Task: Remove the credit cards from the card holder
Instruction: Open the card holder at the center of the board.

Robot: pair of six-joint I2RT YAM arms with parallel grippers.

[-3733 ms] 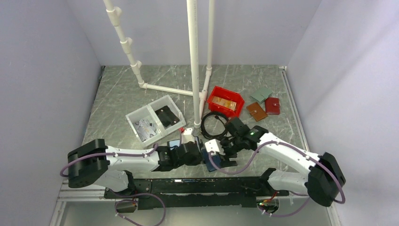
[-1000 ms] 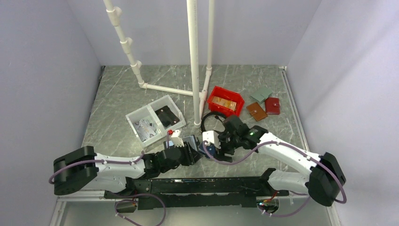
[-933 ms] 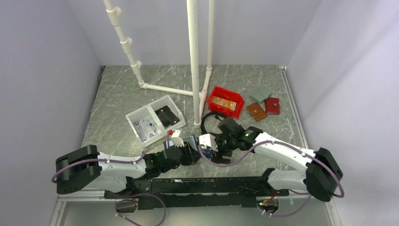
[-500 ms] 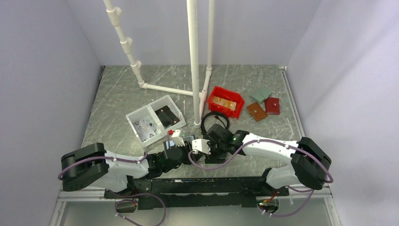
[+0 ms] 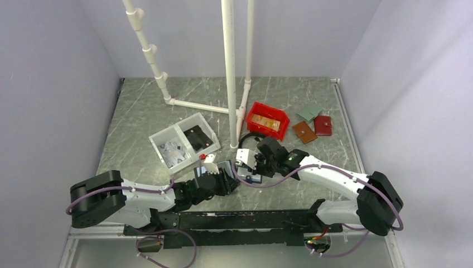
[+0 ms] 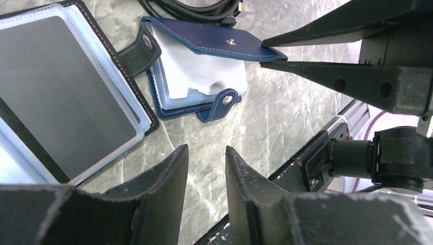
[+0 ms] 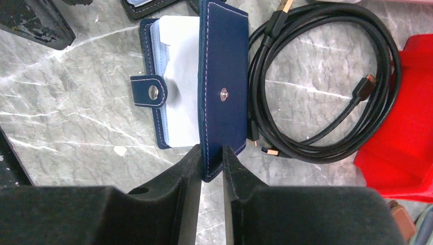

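My right gripper (image 7: 210, 162) is pinched shut on the edge of the holder (image 7: 224, 76) cover, with the cover lifted. The holder lies open on the table (image 7: 76, 112), between the folio (image 6: 61, 97) and the cable (image 7: 327, 76). My left gripper (image 6: 207, 163) hovers just beside it, jaws narrowly apart and empty. The sleeves (image 7: 181, 76) look pale and I can't make out any cards in them. I see none out on the table either. My read: holder opened, extraction not started, all cards left to pull.
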